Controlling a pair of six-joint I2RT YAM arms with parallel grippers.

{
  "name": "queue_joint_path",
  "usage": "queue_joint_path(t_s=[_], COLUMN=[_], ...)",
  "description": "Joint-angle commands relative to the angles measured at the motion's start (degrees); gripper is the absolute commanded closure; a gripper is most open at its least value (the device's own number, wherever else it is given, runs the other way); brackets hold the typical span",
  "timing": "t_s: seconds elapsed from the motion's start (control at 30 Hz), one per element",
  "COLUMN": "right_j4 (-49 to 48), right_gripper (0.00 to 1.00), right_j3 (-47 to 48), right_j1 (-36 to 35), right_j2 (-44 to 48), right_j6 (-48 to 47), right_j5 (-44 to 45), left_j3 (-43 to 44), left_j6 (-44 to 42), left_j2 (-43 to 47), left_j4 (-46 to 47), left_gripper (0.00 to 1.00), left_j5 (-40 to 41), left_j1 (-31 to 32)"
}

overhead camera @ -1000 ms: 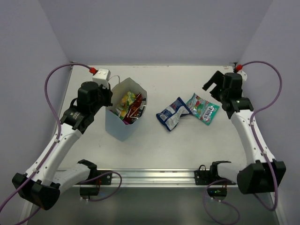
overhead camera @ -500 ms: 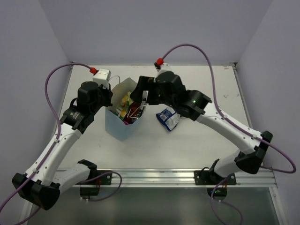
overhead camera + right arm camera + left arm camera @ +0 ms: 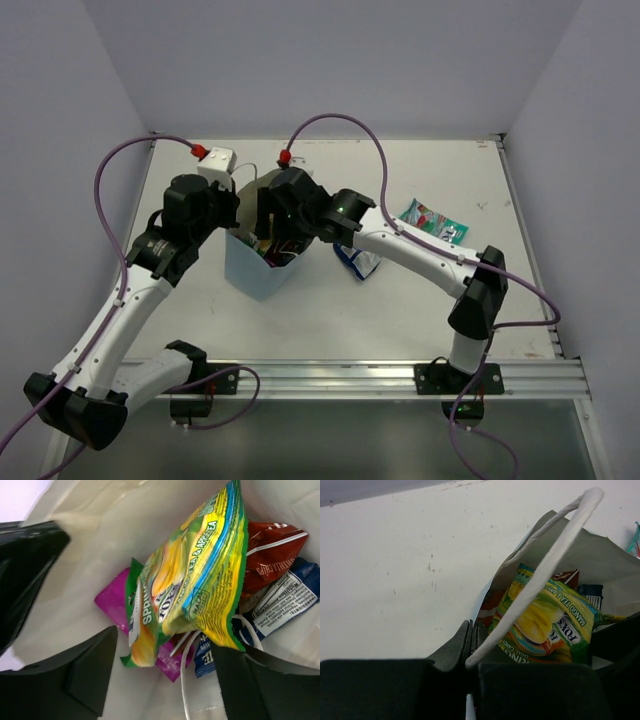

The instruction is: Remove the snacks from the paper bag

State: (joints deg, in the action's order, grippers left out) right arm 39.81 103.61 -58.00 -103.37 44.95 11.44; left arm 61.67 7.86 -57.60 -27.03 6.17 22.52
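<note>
Right gripper (image 3: 164,642) is lowered into the mouth of the paper bag (image 3: 250,272), its fingers spread apart on either side of a yellow-green packet (image 3: 200,570) — nothing is grasped yet. Left gripper (image 3: 471,636) is clamped on the bag's rim at the side away from the loose packets, by the root of a white handle (image 3: 545,564), so the bag is held upright and open.

Two snacks are already out. A blue-white packet (image 3: 360,262) is laid on the table (image 3: 400,320) just beside the bag, and a teal-green packet (image 3: 435,222) is seen farther out on that same side. Four are counted inside the bag: the yellow-green one on top, a red packet (image 3: 270,555) and a second blue-white packet (image 3: 292,597) against the bag's wall beside it, and a magenta packet (image 3: 111,602) underneath. By that count a third of the job is judged done — the yellow-green packet is likely to be pinched next.
</note>
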Motion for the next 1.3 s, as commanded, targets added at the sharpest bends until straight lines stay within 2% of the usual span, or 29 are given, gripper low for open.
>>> queue_joint_path(t_s=[0.0,0.07,0.1,0.17,0.2,0.33,0.5,0.63,0.73,0.83,0.87,1.0,1.07,1.27], right_j4=[0.4,-0.7,-1.7,-2.5,-3.2,-2.4,-2.6,-4.1,-7.1,-8.9,-9.0,-13.4,-15.6,-25.8], right_gripper=[0.27,0.37,0.54,0.7,0.81,1.0,1.0,1.0,1.0,1.0,1.0,1.0,1.0,1.0], right_j3=[2.6,2.0,1.9,1.8,1.9,4.7,3.7,0.7,-3.0,-7.1,-8.4,-11.1,-11.4,-10.8], right_j1=[0.2,0.2,0.2,0.2,0.2,0.2,0.6,3.8,7.5,14.3,18.6,27.2,29.6,30.9], right_j2=[-1.0,-1.5,-1.3,0.2,1.0,5.2,14.5,22.2,28.7,32.8,33.0,30.4,26.1,13.9], right_j6=[1.4,0.9,0.7,-0.5,-1.1,-7.1,-12.5,-14.7,-16.2,-16.7,-16.6,-16.5,-16.3,-16.9], right_j5=[1.7,1.5,1.2,1.0,1.0,1.6,6.7,4.4,1.8,1.5,0.8,-6.2,-8.6,-12.9], left_j3=[3.9,3.7,3.6,3.5,3.5,3.4,3.4,3.5,3.7,3.9,4.0,4.3,4.8,5.9], left_j6=[-1.2,-1.2,-1.2,-1.3,-1.4,-1.6,-1.7,-1.9,-2.1,-2.1,-2.1,-2.6,-3.1,-3.4], left_j2=[2.1,2.1,2.1,2.2,2.3,2.2,1.8,1.4,1.0,0.7,0.7,0.3,0.1,-1.1], left_j4=[4.0,4.0,3.9,3.9,3.8,3.6,3.7,4.0,3.9,4.0,4.1,4.0,3.9,5.3], left_gripper=[1.0,1.0,1.0,1.0,1.0,1.0,1.0,1.0,1.0,1.0,1.0,1.0,1.0,1.0], left_j5=[-0.5,-0.4,-0.3,0.0,0.2,2.0,3.0,4.0,4.6,4.8,4.7,5.1,5.7,7.4], left_j1=[0.0,0.0,0.1,0.1,0.1,0.1,0.0,0.0,0.0,0.0,0.0,0.1,0.0,0.0])
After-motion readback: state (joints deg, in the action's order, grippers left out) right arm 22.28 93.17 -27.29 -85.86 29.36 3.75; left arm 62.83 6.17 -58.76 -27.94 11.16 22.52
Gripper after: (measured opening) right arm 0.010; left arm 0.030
